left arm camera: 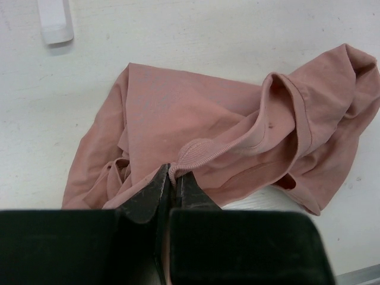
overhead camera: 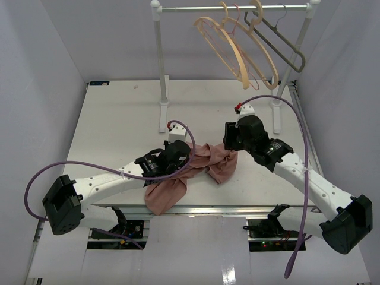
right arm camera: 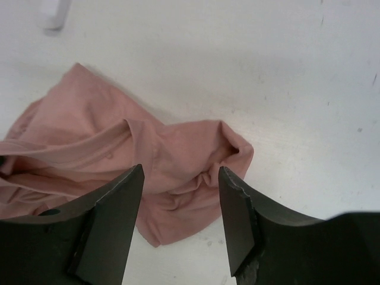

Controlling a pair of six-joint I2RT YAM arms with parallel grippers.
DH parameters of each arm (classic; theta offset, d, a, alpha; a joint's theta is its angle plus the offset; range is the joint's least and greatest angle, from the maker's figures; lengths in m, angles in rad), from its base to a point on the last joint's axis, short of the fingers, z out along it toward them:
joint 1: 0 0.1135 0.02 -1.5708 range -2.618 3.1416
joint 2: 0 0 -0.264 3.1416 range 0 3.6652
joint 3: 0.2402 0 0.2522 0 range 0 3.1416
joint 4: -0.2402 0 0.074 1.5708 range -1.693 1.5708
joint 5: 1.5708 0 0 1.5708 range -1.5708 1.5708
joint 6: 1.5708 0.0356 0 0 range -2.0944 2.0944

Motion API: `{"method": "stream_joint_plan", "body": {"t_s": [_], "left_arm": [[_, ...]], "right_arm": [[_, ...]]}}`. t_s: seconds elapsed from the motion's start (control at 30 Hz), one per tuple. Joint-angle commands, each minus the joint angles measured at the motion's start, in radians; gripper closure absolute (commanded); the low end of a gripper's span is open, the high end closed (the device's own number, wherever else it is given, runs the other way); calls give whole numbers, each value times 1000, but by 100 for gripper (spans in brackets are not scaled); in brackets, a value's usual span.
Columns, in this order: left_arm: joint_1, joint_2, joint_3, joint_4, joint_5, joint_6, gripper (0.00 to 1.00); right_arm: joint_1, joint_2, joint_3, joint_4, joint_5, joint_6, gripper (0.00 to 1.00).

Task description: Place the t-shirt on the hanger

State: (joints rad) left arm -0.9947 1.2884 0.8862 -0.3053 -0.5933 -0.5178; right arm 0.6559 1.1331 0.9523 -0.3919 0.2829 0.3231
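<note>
the t-shirt (overhead camera: 196,169) lay crumpled on the table (overhead camera: 119,119) between the two arms, one end drooping over the near edge. the left gripper (left arm camera: 175,181) was pinched shut on a ribbed fold of its collar. the right gripper (right arm camera: 181,172) hovered just above the cloth, jaws apart, holding nothing. the hanger (overhead camera: 240,71) hung bare on the rail (overhead camera: 237,7) at the back, well apart from the shirt. none of the hanging looked done: the shirt had yet to be opened out, lifted and brought to the hanger.

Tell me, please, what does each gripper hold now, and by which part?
The left gripper pinches the t-shirt by its ribbed collar edge. The right gripper is open above the t-shirt and holds nothing.
</note>
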Motion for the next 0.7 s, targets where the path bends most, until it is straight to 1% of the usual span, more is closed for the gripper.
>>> {"method": "stream_joint_plan", "body": {"t_s": [0.0,0.07,0.13,0.2,0.3,0.4,0.5,0.6,0.67], "left_arm": [[5,-24,-78,109,12,35,100],[5,-50,-135,184,31,86,100],[5,-63,-159,208,40,111,100],[5,-83,-181,219,43,124,100],[5,-110,-239,275,55,143,100],[5,-106,-243,284,58,147,100],[5,-91,-245,288,55,151,100],[5,-80,-240,283,63,153,100],[5,-79,-230,271,67,156,100]], "right_arm": [[1,-43,128,111,-37,-143,38],[1,-28,201,140,-38,-197,34],[-1,-12,250,194,-28,-239,33],[-6,54,342,223,-6,-307,34],[-18,160,507,205,22,-358,35],[-19,250,639,197,23,-385,35],[-19,303,762,190,23,-417,36],[-24,353,830,196,63,-477,36],[-24,362,824,232,107,-533,36]]}}
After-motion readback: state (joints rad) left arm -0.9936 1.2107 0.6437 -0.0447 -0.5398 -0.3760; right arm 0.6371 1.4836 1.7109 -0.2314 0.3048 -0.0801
